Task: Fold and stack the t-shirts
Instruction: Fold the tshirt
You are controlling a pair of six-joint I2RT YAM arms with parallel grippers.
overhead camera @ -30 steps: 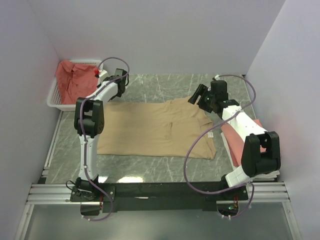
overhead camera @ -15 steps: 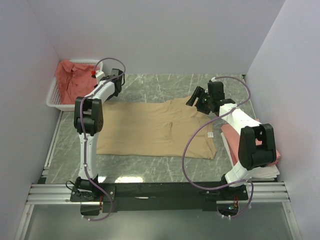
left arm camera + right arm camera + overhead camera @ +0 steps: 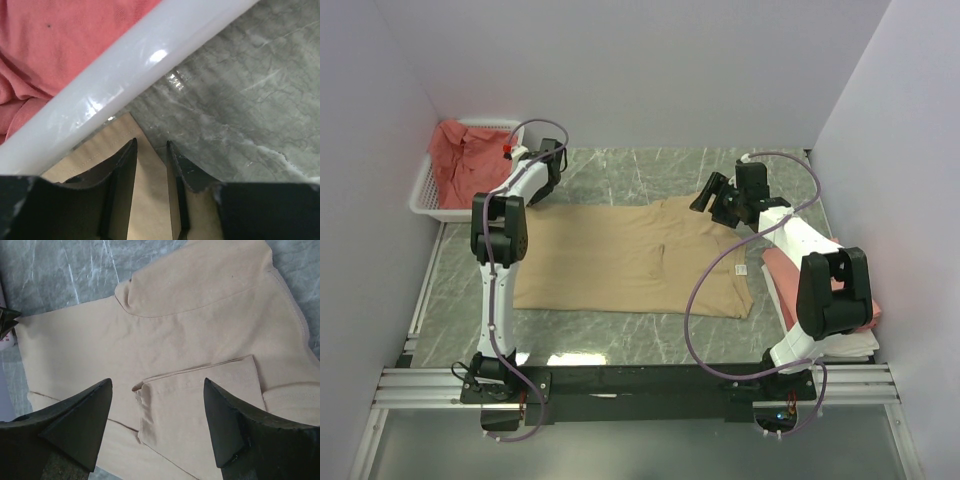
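Tan cloth fills the middle of the grey marbled table (image 3: 650, 175). It is one tan shirt (image 3: 630, 260) spread almost flat, long side running left to right. Just off the tan shirt's right edge, partly under your right arm, lies a pile of shirts, salmon-pink on top and white beneath, folded by the look of it.

Over the far right part of the tan shirt, your right gripper (image 3: 157, 382) hovers with its fingers spread wide and nothing between them. Its camera looks down on a sleeve (image 3: 200, 390) lying doubled over on top of the body.

At the tan shirt's far left corner, your left gripper (image 3: 151, 145) sits low. Its fingers stand a narrow gap apart above the very tip of the cloth, pinching nothing that you can see. Whether the tips touch the fabric cannot be told.

Just beyond that corner runs the white rim of a plastic basket (image 3: 125, 85), which holds a crumpled coral-red shirt (image 3: 460, 160).

Expect the tan shirt to be light, soft and limp. It will likely sag, drag and crease when lifted. Take it at the corners, through the stitched hem, where the cloth is thicker. Flat fabric on smooth stone is hard to get under. Mind the basket rim so close to your left fingers.
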